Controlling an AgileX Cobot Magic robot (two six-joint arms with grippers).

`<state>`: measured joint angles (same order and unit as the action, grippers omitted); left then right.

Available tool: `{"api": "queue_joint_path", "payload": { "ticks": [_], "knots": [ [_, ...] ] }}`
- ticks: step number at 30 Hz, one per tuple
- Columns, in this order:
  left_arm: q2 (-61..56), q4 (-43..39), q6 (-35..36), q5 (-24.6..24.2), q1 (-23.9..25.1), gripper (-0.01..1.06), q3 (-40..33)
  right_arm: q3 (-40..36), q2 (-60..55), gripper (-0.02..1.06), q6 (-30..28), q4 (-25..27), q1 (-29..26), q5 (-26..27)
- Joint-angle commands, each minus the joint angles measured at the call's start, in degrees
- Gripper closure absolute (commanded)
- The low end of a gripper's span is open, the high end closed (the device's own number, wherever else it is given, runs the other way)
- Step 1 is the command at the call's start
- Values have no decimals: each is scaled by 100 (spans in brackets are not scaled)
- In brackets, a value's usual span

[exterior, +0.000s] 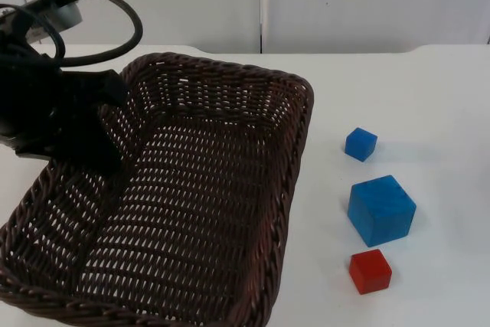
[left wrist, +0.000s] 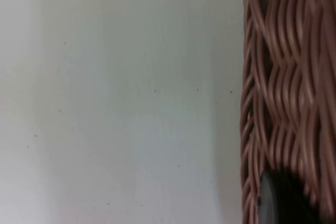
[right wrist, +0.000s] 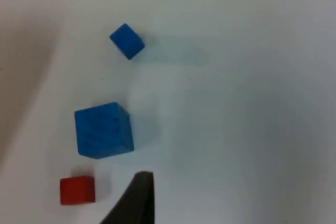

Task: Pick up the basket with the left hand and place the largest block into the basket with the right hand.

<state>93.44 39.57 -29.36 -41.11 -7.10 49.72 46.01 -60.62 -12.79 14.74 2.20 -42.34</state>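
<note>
A dark brown wicker basket (exterior: 230, 112) takes up the left half of the top view. My left gripper (exterior: 103, 147) is at its left wall, shut on the rim. In the left wrist view a black fingertip (left wrist: 283, 199) presses against the woven wall (left wrist: 286, 77). To the right of the basket lie three cubes: a small blue block (exterior: 360, 144), the large blue block (exterior: 381, 210) and a small red block (exterior: 370, 271). My right gripper (right wrist: 135, 200) is still outside the top view, high above the table; its wrist view shows the large blue block (right wrist: 102, 130), with the red block (right wrist: 77, 190) and the small blue block (right wrist: 127, 41) on either side of it.
White table top (exterior: 429, 97) stretches to the right of the blocks and behind them, up to the grey partition wall (exterior: 344, 5). The basket's near rim reaches the table's front edge.
</note>
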Motion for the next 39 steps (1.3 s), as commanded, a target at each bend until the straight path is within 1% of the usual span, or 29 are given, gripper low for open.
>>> {"api": "queue_joint_path", "payload": {
  "ticks": [1, 3, 4, 9, 10, 11, 13, 15, 16, 20, 21, 24, 28, 31, 32, 34, 36, 39],
  "knots": [
    [-89, 219, 51, -53, -12, 105, -16, 21, -116, -1, -82, 63, 121, 85],
    [-89, 230, 51, -54, -12, 105, -16, 21, -276, -1, -82, 63, 437, 217],
    [-89, 230, 51, -54, -12, 105, -16, 21, -276, -1, -82, 63, 437, 217],
    [-89, 245, 51, -54, -12, 105, -16, 21, -848, -1, -82, 20, 1555, 686],
    [-89, 245, 51, -54, -12, 105, -16, 21, -848, -1, -82, 20, 1555, 686],
    [-89, 245, 51, -54, -12, 105, -16, 21, -1008, -1, -82, -53, 1813, 782],
    [-89, 245, 51, -54, -12, 105, -16, 21, -1299, -1, 72, -307, 2180, 917],
    [-89, 245, 51, -54, -12, 105, -16, 21, -1610, -1, 454, -634, 2505, 1104],
    [-89, 245, 51, -54, -12, 105, -16, 21, -1610, -1, 454, -634, 2505, 1104],
    [-89, 245, 51, -54, -12, 105, -16, 21, -2118, -1, 1210, -1352, 2930, 1370],
    [-89, 245, 51, -54, -12, 105, -16, 21, -2118, -1, 1210, -1352, 2930, 1370],
    [-89, 246, 51, -41, -12, 105, -16, 21, -2389, -1, 1681, -1619, 3103, 1616],
    [-89, 246, 51, -41, -12, 105, -16, 21, -2590, -1, 1990, -1619, 3113, 1900],
    [-89, 246, 51, -41, -12, 105, -16, 21, -2902, -1, 2005, -1644, 3113, 2260],
    [-89, 246, 51, -41, -12, 105, -16, 21, -2902, -1, 2005, -1644, 3113, 2260],
    [-89, 233, 51, -41, -12, 105, -16, 21, -3116, -1, 2029, -1644, 3113, 2422],
    [-89, 219, 51, -41, -12, 105, -16, 49, -3286, -1, 2168, -1657, 3113, 2573],
    [-89, 219, 51, -41, -12, 105, -16, 196, -3532, -1, 2310, -1708, 3113, 2561]
  ]
}}
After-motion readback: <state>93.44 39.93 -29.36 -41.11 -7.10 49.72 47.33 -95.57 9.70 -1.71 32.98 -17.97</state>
